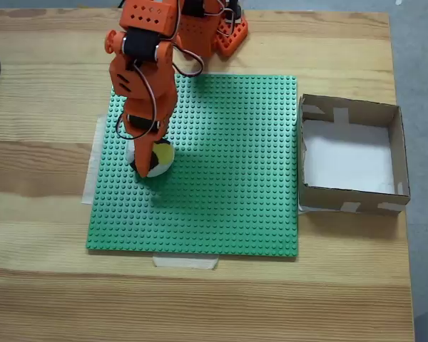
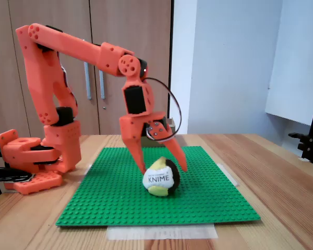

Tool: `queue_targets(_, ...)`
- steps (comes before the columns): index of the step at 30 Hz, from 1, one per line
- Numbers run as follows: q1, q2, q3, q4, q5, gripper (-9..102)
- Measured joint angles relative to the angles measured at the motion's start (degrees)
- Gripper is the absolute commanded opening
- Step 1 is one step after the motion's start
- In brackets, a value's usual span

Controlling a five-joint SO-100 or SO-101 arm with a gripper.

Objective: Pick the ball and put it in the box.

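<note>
Tape strip (image 2: 161,232) at front edge of green baseplate (image 2: 208,200). Ball (image 2: 161,178) on baseplate, straddled by spread gripper (image 2: 163,167) (arm elbow-high, wrist pointing down). Box (image 1: 398,153) well apart, beside baseplate.

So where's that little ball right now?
In both fixed views the ball sits on the green studded baseplate, left of the cardboard box from above, between the open end effector fingers.

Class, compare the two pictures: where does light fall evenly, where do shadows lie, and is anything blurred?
In a fixed view from above, light is even and the arm's soft shadow falls on the green baseplate; in a fixed view from the side, the ball and its lettering look sharp, with a small shadow beneath.
</note>
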Motion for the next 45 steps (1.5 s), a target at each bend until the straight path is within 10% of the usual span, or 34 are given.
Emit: queue_targets(45,0.88,0.00,2.20,-5.98,-1.41,28)
